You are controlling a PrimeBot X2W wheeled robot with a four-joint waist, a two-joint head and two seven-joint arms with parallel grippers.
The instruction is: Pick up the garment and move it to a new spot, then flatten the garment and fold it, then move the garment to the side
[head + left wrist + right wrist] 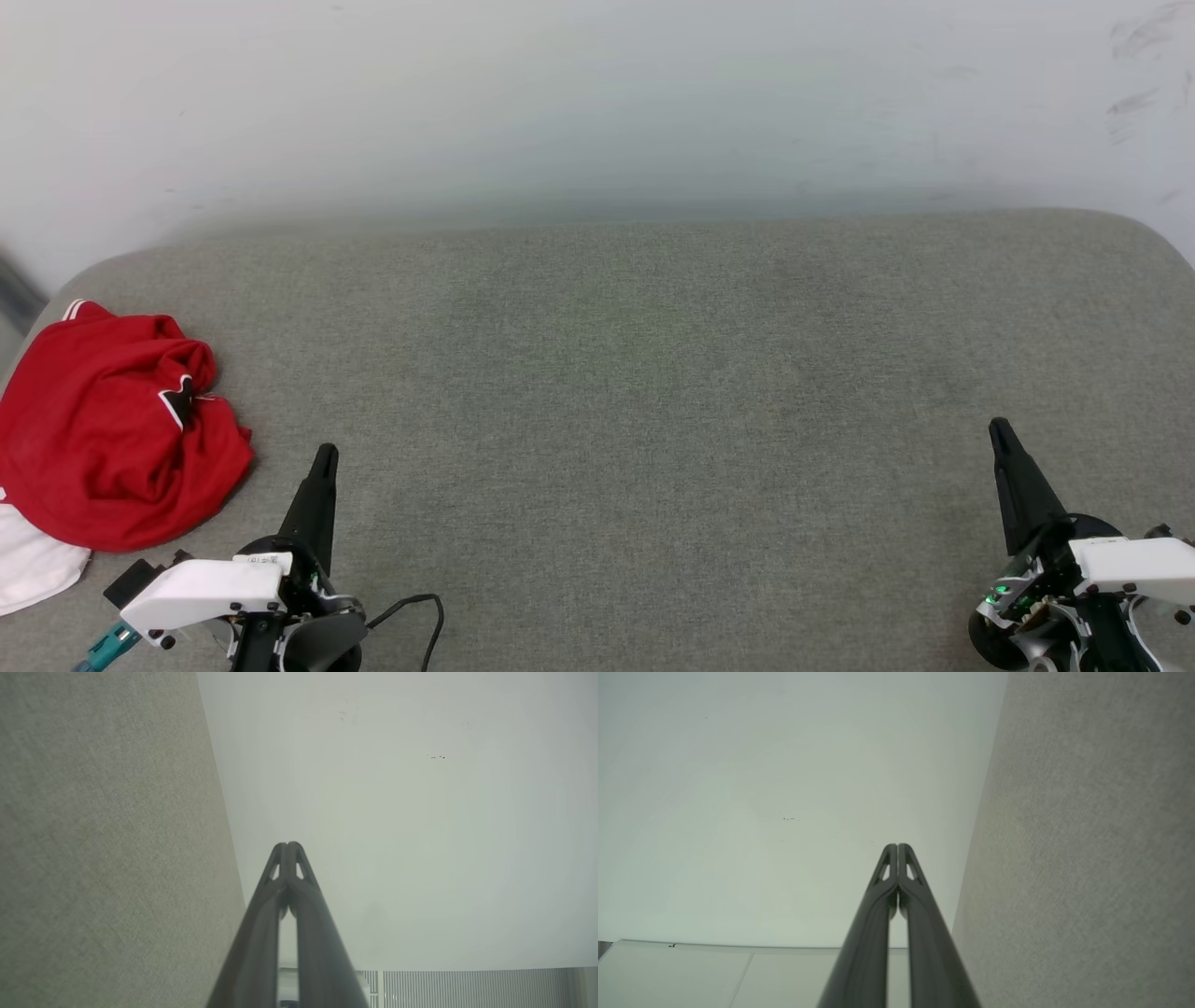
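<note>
The garment lies crumpled in a heap at the far left of the grey fabric surface. It is red, with a white sleeve spilling out at its lower left and a bit of black white-edged print in its folds. My left gripper hovers just right of the heap, not touching it. Its fingers are pressed together and empty, as the left wrist view confirms. My right gripper stands far off at the lower right, likewise shut and empty.
A pale wall rises behind the surface's back edge. The surface has rounded back corners and the garment sits close to its left edge. A black cable loops beside my left wrist.
</note>
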